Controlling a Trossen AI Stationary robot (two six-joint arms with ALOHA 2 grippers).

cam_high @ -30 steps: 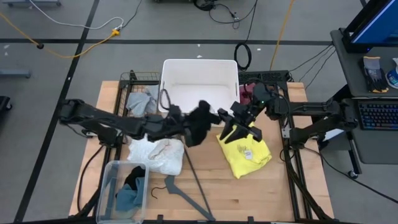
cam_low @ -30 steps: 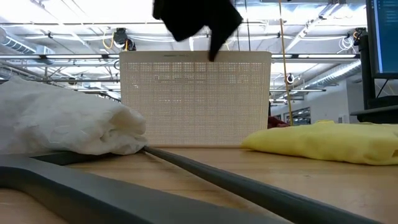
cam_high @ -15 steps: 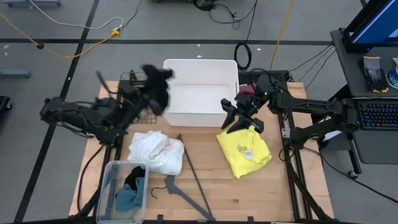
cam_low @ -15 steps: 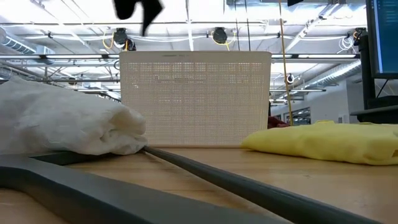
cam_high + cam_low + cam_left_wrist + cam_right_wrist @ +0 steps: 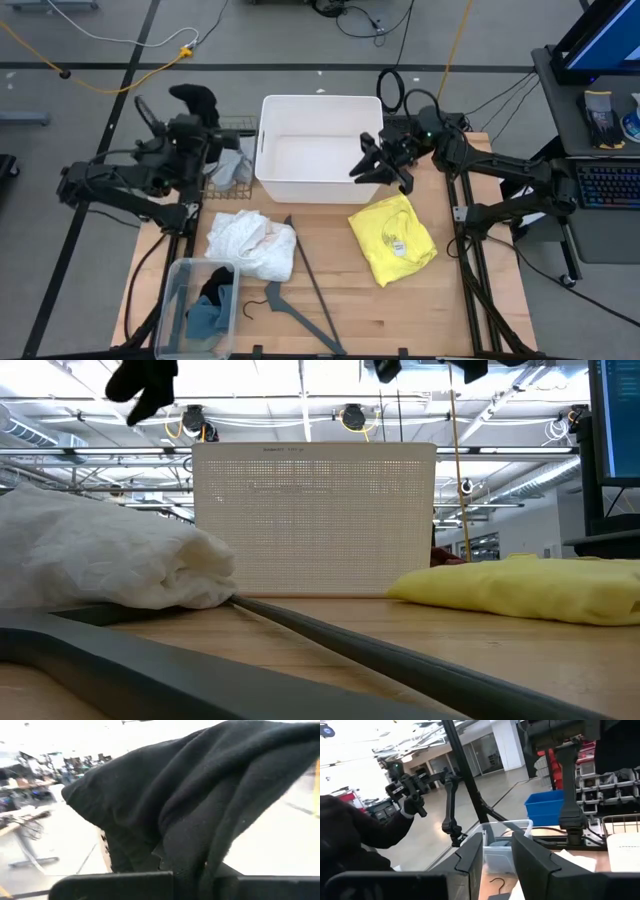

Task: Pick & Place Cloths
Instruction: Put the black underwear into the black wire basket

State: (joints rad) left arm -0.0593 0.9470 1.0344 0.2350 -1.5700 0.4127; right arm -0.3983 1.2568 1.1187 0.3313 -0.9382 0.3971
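My left gripper [image 5: 197,128] is raised past the table's far left corner, shut on the black cloth [image 5: 193,98], which shows high up in the low view [image 5: 145,385]. My right gripper [image 5: 377,166] hovers open over the white bin's [image 5: 320,105] right side, touching nothing. The yellow cloth [image 5: 392,238] lies flat on the table near it. The white cloth [image 5: 250,243] lies crumpled left of centre. A grey cloth [image 5: 232,162] rests in the wire basket. A teal-blue cloth [image 5: 203,318] and another black one [image 5: 216,290] lie in the clear container. My left gripper holds the black cloth in a bunch of several folds [image 5: 185,865]. The cloth drapes over the fingers and hides the place of contact. It is lifted clear of the table and hangs slack around the gripper.
A thin grey hanger [image 5: 300,300] lies across the table's near middle. The clear container [image 5: 178,285] stands at the near left corner, the wire basket [image 5: 232,124] left of the bin. Bare wood shows between the hanger and the yellow cloth.
My left gripper has swung from above the table's middle toward the far left corner and up, carrying the black cloth with it. My right gripper has moved from over the yellow cloth toward the far edge, up to the bin's right side.
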